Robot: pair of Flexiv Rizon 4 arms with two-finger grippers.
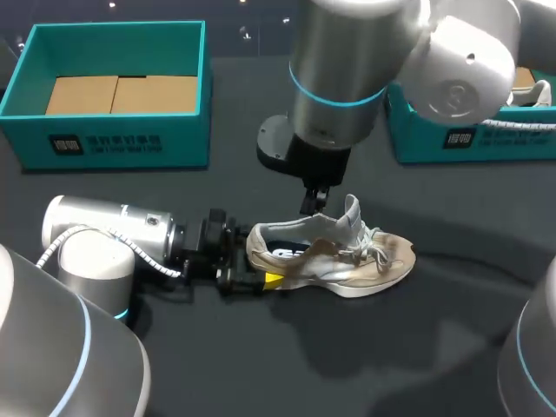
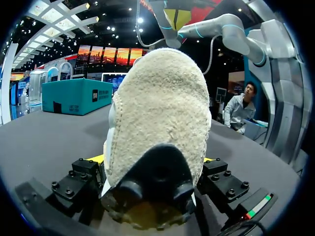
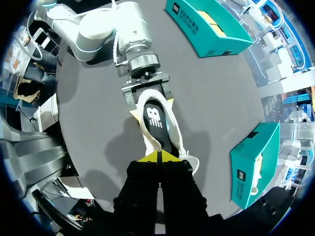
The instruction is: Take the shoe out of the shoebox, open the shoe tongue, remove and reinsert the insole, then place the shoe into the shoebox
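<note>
A beige sneaker (image 1: 347, 261) lies on its sole mid-table, toe to the right. Its tongue (image 1: 351, 217) stands up, and the dark insole (image 1: 291, 250) shows in the opening. My left gripper (image 1: 256, 261) lies flat on the table with the heel between its widely spread fingers, one against each side. The heel (image 2: 162, 108) fills the left wrist view. My right gripper (image 1: 310, 208) hangs over the shoe's opening, just behind the tongue. Its yellow tips (image 3: 160, 156) are pressed together above the front of the insole (image 3: 154, 118). I see nothing between them.
An open teal shoebox (image 1: 122, 139) with cardboard inside stands at the back left. A second teal box (image 1: 452, 139) at the back right holds another shoe (image 1: 530, 94). My right arm's large body hangs over the table's middle back.
</note>
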